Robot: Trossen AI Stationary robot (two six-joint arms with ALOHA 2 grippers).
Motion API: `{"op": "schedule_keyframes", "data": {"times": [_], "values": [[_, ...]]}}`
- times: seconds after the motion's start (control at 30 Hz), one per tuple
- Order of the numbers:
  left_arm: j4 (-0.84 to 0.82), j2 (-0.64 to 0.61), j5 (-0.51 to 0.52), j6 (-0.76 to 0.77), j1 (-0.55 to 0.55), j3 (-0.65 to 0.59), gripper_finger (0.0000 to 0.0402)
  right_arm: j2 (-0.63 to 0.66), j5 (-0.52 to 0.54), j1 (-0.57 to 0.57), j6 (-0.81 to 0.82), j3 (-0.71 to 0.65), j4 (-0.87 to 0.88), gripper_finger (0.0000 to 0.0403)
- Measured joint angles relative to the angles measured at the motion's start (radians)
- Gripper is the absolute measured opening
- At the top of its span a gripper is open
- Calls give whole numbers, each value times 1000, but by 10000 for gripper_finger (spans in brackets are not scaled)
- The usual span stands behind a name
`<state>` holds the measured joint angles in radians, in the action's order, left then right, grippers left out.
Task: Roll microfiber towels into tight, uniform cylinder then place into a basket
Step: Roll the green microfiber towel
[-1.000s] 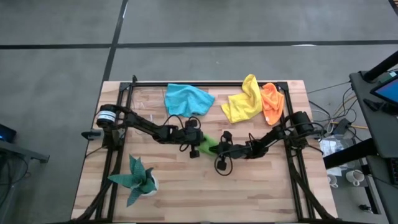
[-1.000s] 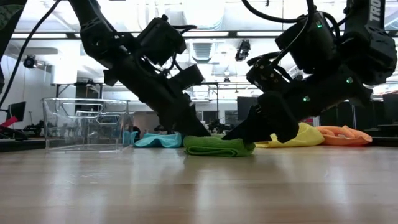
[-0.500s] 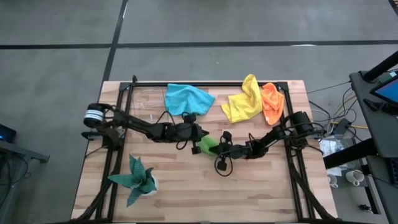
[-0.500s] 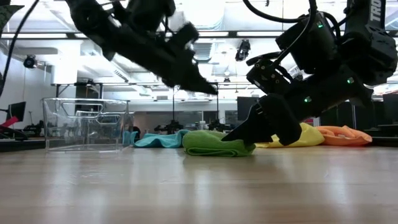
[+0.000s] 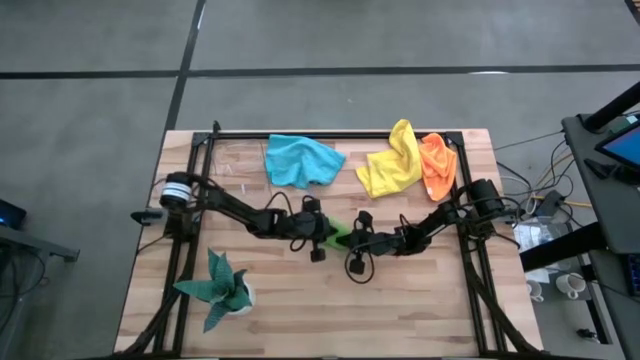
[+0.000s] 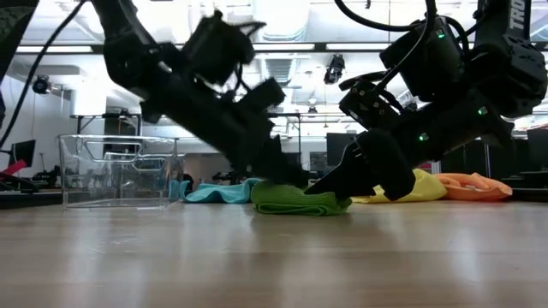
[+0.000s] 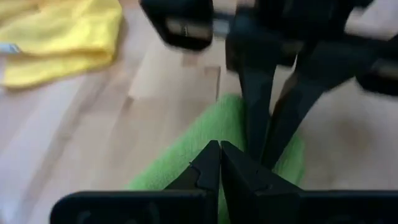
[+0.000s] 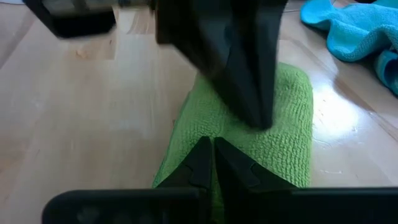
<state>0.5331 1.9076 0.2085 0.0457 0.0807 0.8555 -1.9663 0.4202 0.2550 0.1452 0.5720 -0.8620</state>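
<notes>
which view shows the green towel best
The right wrist view: the green towel is large in the middle of the frame. The left wrist view shows one end, the low view its flat side profile, the high view only a sliver between both arms.

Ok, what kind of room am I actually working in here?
Probably a lab or workshop, not a home. The wooden table stands on a bare concrete floor, the low view shows open ceiling ducts and lights, and cabled equipment sits beside the bench.

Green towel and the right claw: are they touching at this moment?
Touching. In the low view the right claw presses its shut tips into the top of the green towel with no gap; the right wrist view shows the same tips resting on the green pile.
</notes>
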Motion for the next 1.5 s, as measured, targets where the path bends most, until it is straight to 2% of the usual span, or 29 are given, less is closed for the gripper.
{"op": "schedule_keyframes", "data": {"times": [0.5,0.63,0.83,0.93,1.07,1.3,1.5], "values": [[-18,11,14,-7,-1,-9,0,2,0,0,-12,3,2,9],[-20,11,23,-8,-1,-10,0,64,-4,0,-35,-4,55,9],[-17,11,32,-8,-1,-10,0,209,59,0,-47,-15,134,9],[-17,11,36,-8,-2,-10,0,222,110,0,-44,-19,131,8],[-21,12,35,-8,-2,-12,0,202,122,0,-19,-19,126,8],[-25,13,35,-10,-2,-13,0,150,117,8,33,-18,123,8],[-19,13,28,-21,-2,-13,0,153,18,40,35,-19,126,8]]}}
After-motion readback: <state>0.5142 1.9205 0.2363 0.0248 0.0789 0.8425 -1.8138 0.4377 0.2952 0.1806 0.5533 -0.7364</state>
